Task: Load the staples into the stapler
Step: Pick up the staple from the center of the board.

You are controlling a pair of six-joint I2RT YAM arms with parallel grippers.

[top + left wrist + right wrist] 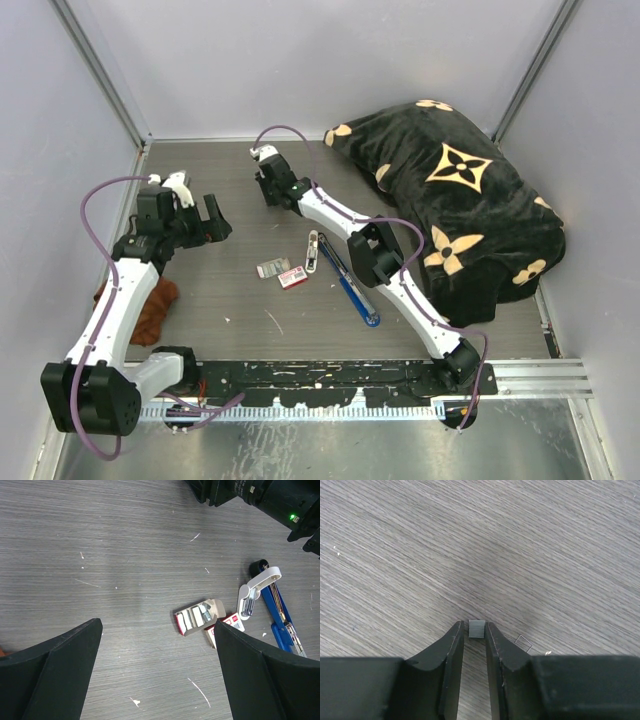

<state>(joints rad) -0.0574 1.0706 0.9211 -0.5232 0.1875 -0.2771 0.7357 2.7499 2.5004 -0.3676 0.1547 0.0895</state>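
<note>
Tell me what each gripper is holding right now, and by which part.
The right gripper pinches the staples at its very fingertips, by the block's two opposite side faces. The left gripper is open and holds nothing.

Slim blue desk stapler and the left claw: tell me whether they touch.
Apart. The top external view shows a wide stretch of grey tabletop between the open left claw and the slim blue desk stapler.
</note>
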